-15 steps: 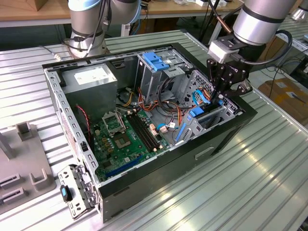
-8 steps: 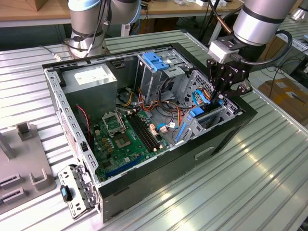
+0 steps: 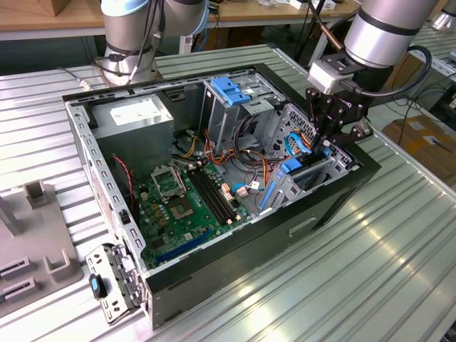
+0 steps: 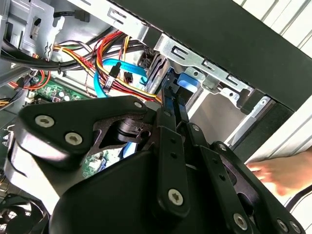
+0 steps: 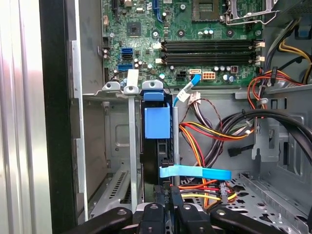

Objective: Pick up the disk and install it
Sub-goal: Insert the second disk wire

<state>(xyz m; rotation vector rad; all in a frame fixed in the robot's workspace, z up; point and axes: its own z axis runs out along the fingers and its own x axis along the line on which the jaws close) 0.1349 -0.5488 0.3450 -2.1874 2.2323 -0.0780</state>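
The gripper (image 3: 324, 146) pinches the disk (image 5: 157, 127) (blue-railed, standing on edge) inside the computer case (image 3: 214, 274), by its front wall.

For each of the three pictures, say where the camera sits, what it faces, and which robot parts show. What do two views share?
Exterior view: off the arm, above the open computer case; arm and gripper show.
First wrist view: on the wrist, facing the disk in its bay; gripper shows.
Second wrist view: on the wrist, behind the gripper.
Both wrist views share the disk.
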